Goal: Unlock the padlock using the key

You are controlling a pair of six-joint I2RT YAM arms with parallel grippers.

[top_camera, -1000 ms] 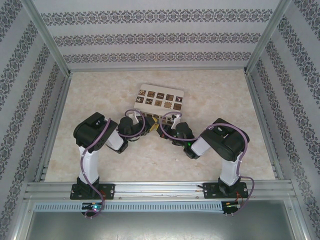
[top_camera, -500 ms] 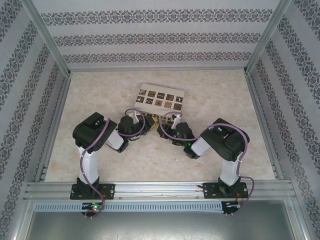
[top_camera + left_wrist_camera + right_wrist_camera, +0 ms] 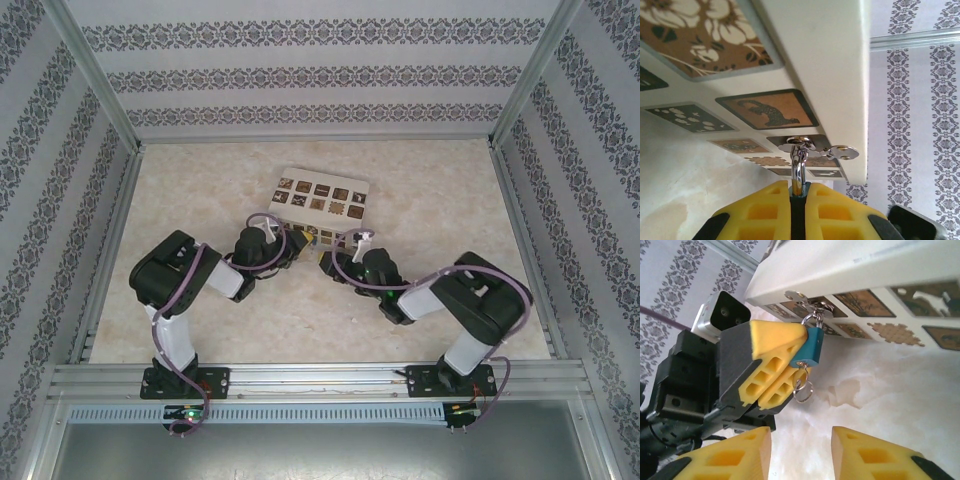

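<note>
Hanging at the middle of the white box's near side, the padlock (image 3: 811,347) is where you should look first: a small teal-blue body with its thin silver shackle (image 3: 798,167) hooked through a metal fitting on the box's edge. A small silver ring (image 3: 803,389) dangles just below the body; whether a key sits in the lock you cannot tell from these views.

Your left gripper (image 3: 799,190) is clamped on the padlock. In its own wrist view the two yellow fingers (image 3: 762,212) are pressed together with only the lock between them, and the shackle rises straight out of the seam. From the right wrist view you can see those same fingers pinching the teal body from its side, with the body tilted and lifted off the table (image 3: 880,380).

Your right gripper (image 3: 801,436) hangs just short of the lock, its yellow fingers spread apart with nothing between them and touching nothing.

From above, both arms reach in towards the box's near edge, the two grippers close together, the left one against the box.
</note>
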